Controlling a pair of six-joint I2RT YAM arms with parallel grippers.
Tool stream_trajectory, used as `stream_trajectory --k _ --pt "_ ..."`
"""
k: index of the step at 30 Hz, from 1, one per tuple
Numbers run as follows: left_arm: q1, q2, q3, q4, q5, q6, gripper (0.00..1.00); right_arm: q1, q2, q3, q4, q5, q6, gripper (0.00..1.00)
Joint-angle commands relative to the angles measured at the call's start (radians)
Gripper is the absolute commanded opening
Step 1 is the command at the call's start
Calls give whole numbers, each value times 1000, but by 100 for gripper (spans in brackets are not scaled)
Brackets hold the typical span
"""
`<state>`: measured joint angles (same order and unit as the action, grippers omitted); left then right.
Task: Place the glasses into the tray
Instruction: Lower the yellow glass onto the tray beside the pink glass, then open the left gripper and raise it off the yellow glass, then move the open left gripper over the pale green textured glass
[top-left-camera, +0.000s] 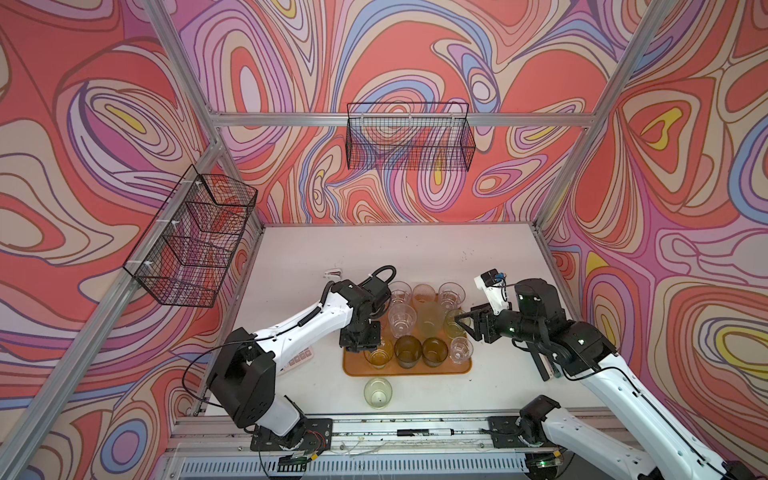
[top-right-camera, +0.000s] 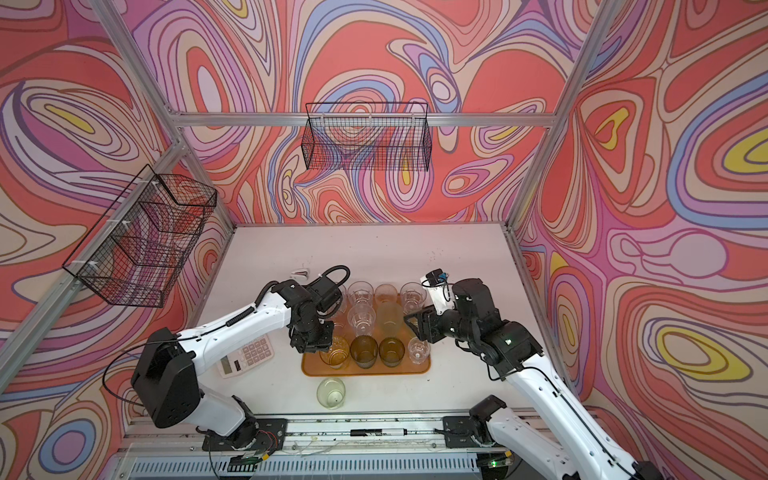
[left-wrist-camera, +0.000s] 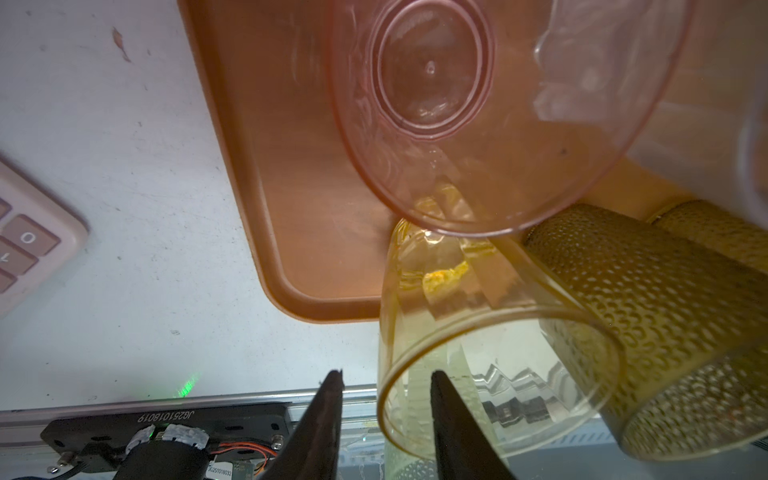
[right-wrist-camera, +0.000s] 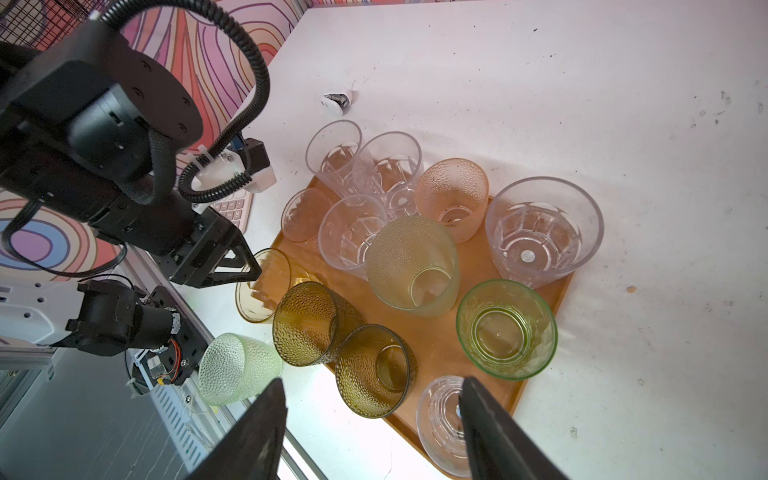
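1. Far left: a calculator (top-right-camera: 245, 355) sits on the table (top-left-camera: 415, 249) just beside the tray (top-left-camera: 415, 371). Not part of the job, just something for my left arm to avoid.
2. My left claw (left-wrist-camera: 386, 374) points down at the tray's near-left corner. The jaws are parted a modest way and straddle the wall of the yellow glass (top-left-camera: 379, 356), with one finger outside and the other apparently inside the rim. Neither seems to press on it, so I'd say the claw is holding nothing. The glass stands upright on the tray, right against a dark olive glass (top-left-camera: 408, 351). My guess is it went there because that corner was the free slot.
3. The middle of the tray is packed with clear, pink, green and olive glasses, all mouths up and side by side, which is how they all fit.
4. One straggler: a pale green glass (top-left-camera: 377, 392) is on the table in front of the tray's near edge, not touching it. That one's left to do, I reckon.
5. My right claw (right-wrist-camera: 372, 380) is spread wide and empty. It hovers over the tray's right side near a small clear glass (top-left-camera: 460, 349), probably just staying out of the way.
6. When the left claw leaves, it should go straight up, since any sideways drag could tip the yellow glass.
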<state>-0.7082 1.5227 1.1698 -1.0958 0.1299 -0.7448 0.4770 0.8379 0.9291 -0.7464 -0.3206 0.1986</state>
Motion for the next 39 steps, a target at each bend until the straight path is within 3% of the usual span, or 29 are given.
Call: stream_trajectory --k 1,25,39 --pt "-7 -37 34 -71 -30 -10 40 -2 -8 -12 22 -8 -11 69" --pt "-13 -218 29 -235 -34 11 42 -3 -14 -13 24 -11 -12 69" --pt "-105 -292 -19 -251 -32 12 42 -2 -13 -13 26 -12 -13 69"
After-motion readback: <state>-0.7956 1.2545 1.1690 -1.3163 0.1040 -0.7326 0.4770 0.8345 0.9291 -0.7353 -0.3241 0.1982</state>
